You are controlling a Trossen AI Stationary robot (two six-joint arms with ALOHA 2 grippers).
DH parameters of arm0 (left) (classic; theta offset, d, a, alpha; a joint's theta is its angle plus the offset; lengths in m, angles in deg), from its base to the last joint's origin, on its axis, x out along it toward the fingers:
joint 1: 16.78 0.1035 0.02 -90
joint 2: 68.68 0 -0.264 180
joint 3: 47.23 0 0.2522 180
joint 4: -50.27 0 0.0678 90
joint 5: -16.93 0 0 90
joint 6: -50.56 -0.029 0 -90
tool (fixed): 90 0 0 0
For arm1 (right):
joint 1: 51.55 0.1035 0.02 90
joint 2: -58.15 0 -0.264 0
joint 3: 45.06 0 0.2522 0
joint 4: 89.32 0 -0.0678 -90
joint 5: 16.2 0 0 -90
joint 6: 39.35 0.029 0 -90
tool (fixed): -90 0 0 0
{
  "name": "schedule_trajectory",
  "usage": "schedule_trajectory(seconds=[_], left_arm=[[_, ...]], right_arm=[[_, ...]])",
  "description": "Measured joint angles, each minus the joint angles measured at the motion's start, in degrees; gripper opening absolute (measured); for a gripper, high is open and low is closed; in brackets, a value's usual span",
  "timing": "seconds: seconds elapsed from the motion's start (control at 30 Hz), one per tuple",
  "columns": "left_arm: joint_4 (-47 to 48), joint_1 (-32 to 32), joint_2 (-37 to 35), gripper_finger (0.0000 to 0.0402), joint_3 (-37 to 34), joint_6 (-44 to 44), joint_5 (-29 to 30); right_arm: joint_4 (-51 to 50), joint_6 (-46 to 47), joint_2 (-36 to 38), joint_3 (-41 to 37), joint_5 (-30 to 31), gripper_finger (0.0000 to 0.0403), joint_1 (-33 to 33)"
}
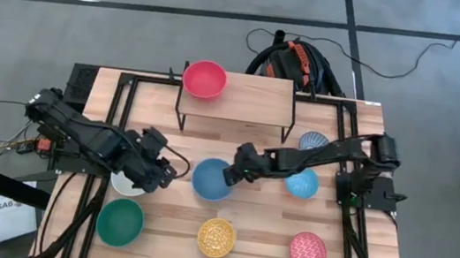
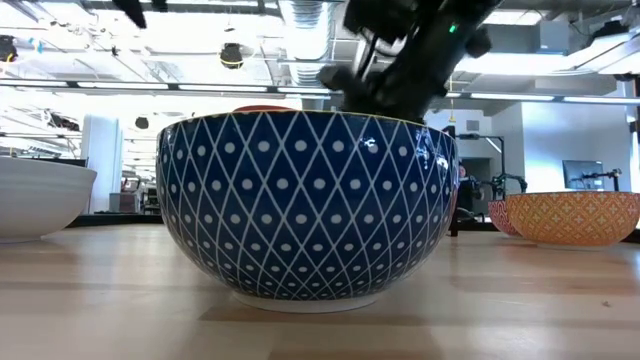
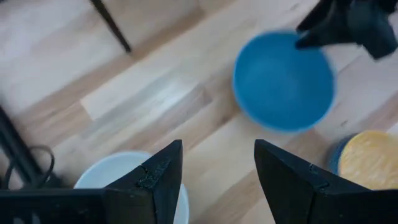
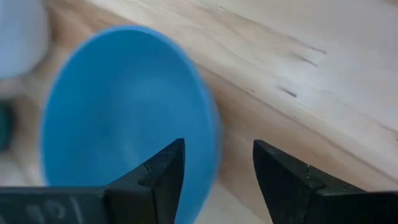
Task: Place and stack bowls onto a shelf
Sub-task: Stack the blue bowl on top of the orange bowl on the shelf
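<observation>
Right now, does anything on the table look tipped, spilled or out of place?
Nothing stands out. One orange-red bowl sits upright on the shelf; the other bowls rest upright on the table. The right gripper, open, is at the blue bowl rim.

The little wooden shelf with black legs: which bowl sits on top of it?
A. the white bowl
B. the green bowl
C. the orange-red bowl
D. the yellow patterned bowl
C: in the high view the round orange-red bowl rests on the light wooden plank top of the small black-legged shelf, while every other bowl in view is down on the big slatted wooden table.
</observation>
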Motion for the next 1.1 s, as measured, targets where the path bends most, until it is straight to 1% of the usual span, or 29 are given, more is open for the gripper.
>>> schedule_trajectory(seconds=[0.13, 0.23, 0.33, 0.43, 0.57, 0.63, 0.7, 0.8, 0.9, 0.97, 1.1], left_arm=[[-2.26, -0.1, 0.02, 0.0183, -4.38, 1.34, -2.93], [-4.69, 0.05, 0.01, 0.0183, -6.79, 1.69, -3.01], [-7.28, 0.46, -0.03, 0.0183, -8.41, 3.66, -0.95], [-12.07, 1.43, 0.05, 0.0183, -9.81, 3.51, 0.93], [-20.99, 3.74, 0.02, 0.0183, -11.69, -2.31, 2.78], [-26.06, 5.25, 0.0, 0.0183, -12.8, -5.98, 2.6], [-30.55, 6.56, 0.03, 0.0183, -14.09, -9.25, 1.28], [-33.77, 8.09, 0.02, 0.0183, -15.42, -12.85, -1.09], [-36.11, 9.61, 0.03, 0.0183, -16.04, -15.86, -3.75], [-38.42, 10.27, 0.03, 0.0183, -15.98, -18.21, -5.62], [-43.37, 10.5, 0.0, 0.0183, -15.89, -21.43, -9.18]], right_arm=[[-0.02, 0.62, -3.57, 1.09, -1.75, 0.021, -0.24], [-0.92, 1.04, -4.5, 1.19, -3.23, 0.0188, 0.04], [-2.68, 1.05, -4.24, 1.23, -3.04, 0.0148, 0.68], [-2.57, 0.81, -3.77, 1.23, -1.9, 0.0094, 1.34], [-2.1, 0.36, -2.65, 1.38, 0.1, 0.0025, 2.67], [-3.82, 0.39, -1.76, 1.68, 1.93, 0.0023, 3.73], [-4.98, 2.58, -1.09, 2.93, 4.52, 0.0025, 5.01], [-10.66, 5.2, -0.44, 5.87, 8.3, 0.0036, 6.91], [-16.32, 5.26, -0.01, 9.41, 11.64, 0.0032, 8.97], [-17.78, 5.26, -0.01, 11.63, 12.99, 0.0025, 10.03], [-20.91, 5.18, -0.1, 15.2, 14.43, 0.0024, 11.21]])
